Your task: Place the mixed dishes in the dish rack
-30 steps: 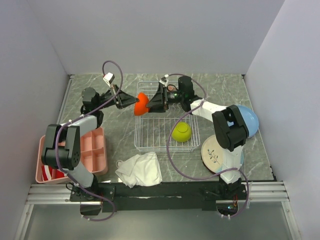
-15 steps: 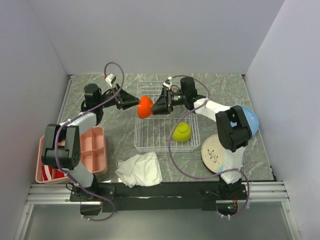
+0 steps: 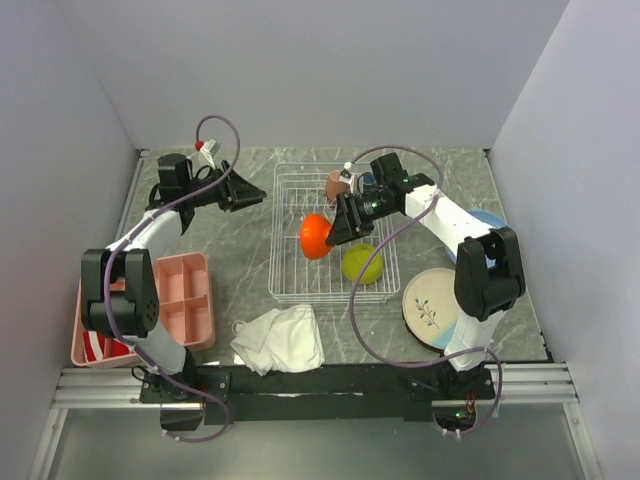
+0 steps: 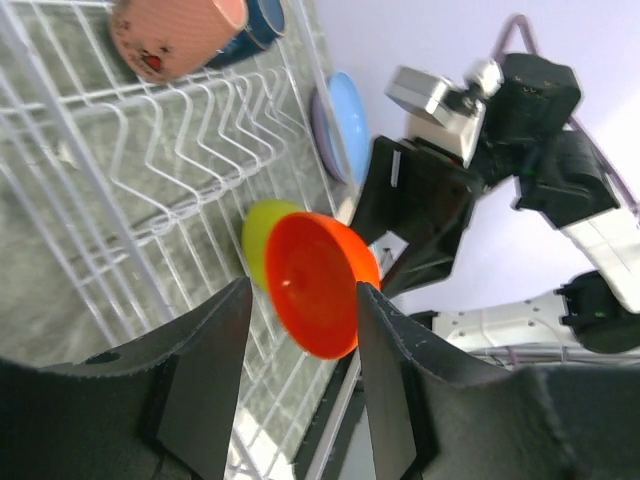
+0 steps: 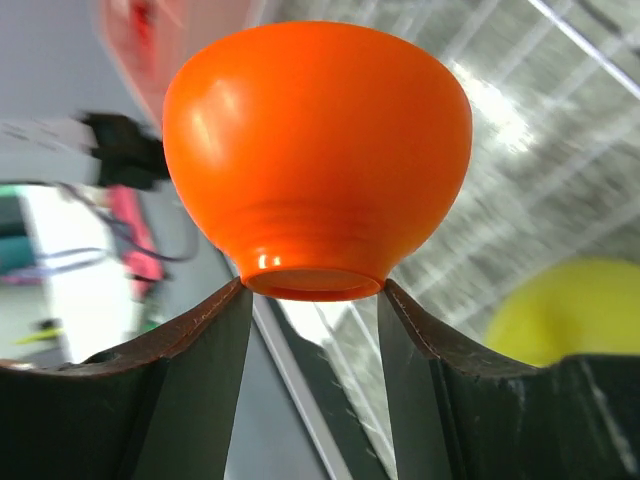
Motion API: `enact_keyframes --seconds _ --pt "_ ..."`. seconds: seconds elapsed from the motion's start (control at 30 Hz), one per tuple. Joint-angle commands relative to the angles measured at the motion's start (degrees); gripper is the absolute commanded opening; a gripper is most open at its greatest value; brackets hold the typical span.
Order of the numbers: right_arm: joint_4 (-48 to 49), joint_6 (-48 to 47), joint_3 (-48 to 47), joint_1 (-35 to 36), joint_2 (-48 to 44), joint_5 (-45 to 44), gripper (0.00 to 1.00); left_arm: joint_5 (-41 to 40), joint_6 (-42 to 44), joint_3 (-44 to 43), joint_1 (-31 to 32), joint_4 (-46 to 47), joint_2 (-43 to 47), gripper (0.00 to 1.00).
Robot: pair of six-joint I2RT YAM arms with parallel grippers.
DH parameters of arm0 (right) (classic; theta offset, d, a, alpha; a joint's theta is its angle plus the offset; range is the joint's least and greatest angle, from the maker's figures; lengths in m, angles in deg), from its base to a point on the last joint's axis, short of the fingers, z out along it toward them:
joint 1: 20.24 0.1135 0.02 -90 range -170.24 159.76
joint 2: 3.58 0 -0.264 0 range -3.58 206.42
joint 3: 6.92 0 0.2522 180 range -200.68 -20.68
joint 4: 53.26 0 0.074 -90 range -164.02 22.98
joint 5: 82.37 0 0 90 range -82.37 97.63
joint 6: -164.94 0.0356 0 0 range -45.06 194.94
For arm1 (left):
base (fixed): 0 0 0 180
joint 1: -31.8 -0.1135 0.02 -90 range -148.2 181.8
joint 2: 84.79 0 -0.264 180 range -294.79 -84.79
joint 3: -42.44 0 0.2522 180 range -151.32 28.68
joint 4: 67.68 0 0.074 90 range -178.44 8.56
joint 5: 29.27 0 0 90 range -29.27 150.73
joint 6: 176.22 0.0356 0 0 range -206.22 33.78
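Observation:
The orange bowl [image 3: 316,236] hangs on its side over the middle of the white dish rack [image 3: 273,268], with my right gripper [image 3: 334,231] shut on its foot. From the right wrist the bowl [image 5: 315,150] sits base-first between both fingers, above the rack wires [image 5: 560,130]. My left gripper [image 3: 249,195] stands open left of the rack, holding nothing. Past its spread fingers, the left wrist view shows the orange bowl [image 4: 315,285] well beyond them. A lime-green bowl [image 3: 362,264] lies in the rack. A pink mug [image 3: 336,185] and a dark-blue mug [image 3: 366,183] lie at its far end.
A cream plate [image 3: 430,305] lies right of the rack, with a light-blue plate [image 3: 496,222] behind my right arm. A white cloth [image 3: 280,338] lies near the front edge. The pink divided tray [image 3: 185,298] sits at the left.
My left gripper opened, let go of the orange bowl and drew back to the left. My right gripper took the bowl and carried it nearer, over the rack's middle.

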Motion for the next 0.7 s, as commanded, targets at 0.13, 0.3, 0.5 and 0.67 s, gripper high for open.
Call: enact_keyframes --seconds 0.13,0.3,0.5,0.67 --pt "-18.7 -22.3 -8.5 4.6 -2.6 -15.0 0.45 -1.5 9.9 -2.9 -0.9 -5.6 3.5 0.51" --pt "-20.2 -25.5 -12.1 8.1 -0.3 -24.4 0.45 -2.0 10.6 -1.1 -2.2 -5.4 6.1 0.51" --pt "-18.9 -26.4 -11.4 12.7 1.1 -31.2 0.44 -2.0 10.5 1.8 -3.2 -4.9 9.0 0.51" --pt "-18.0 -29.2 -11.5 16.2 2.9 -37.6 0.44 -2.0 10.4 2.9 -3.6 -4.6 11.2 0.52"
